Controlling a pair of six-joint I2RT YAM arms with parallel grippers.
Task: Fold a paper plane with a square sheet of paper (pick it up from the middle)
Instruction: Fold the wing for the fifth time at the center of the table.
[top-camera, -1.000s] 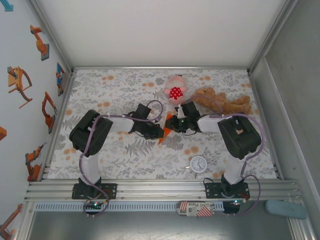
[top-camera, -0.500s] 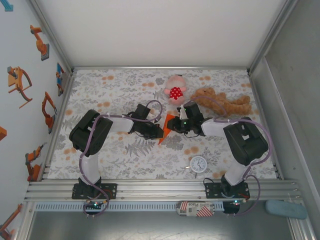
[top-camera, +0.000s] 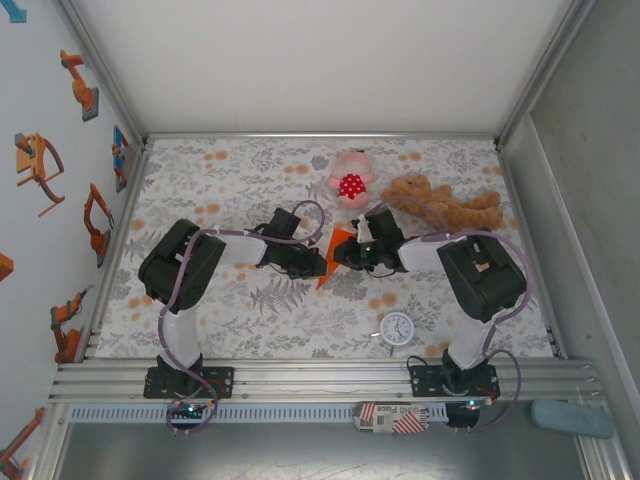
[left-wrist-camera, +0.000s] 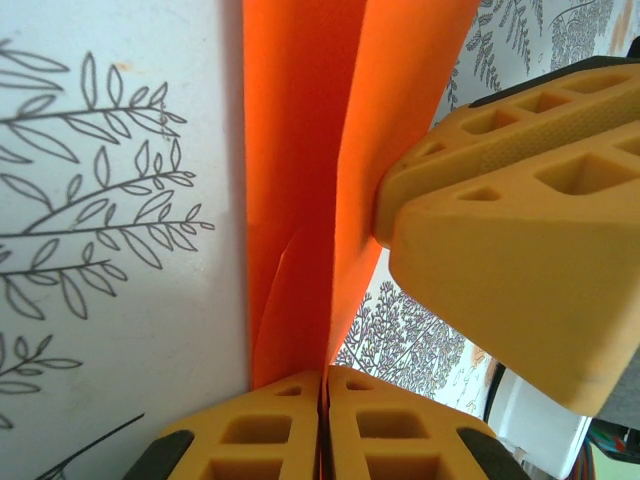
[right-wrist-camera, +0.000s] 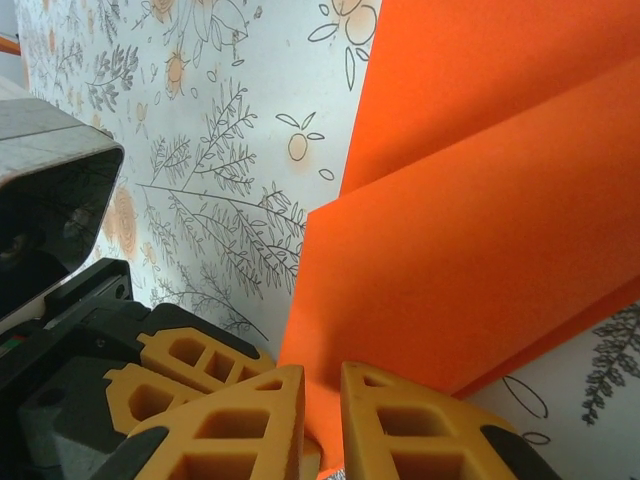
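Our black left arm (top-camera: 185, 262) and right arm (top-camera: 480, 270) bend inward, wrists low; our yellow-fingered left gripper (left-wrist-camera: 322, 380) and right gripper (right-wrist-camera: 322, 375) nearly meet, the left clamped on the folded bright orange paper (left-wrist-camera: 300, 150), the right slightly open at it.

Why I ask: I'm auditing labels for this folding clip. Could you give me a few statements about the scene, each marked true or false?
1. The left gripper is pinched shut on the orange paper. True.
2. The paper lies flat as a single unfolded layer. False: it is creased, with overlapping layers.
3. The small clock lies nearer the right arm's base than the left's. True.
4. The right gripper holds the teddy bear. False: the bear lies on the table beyond it, and that gripper is at the paper.
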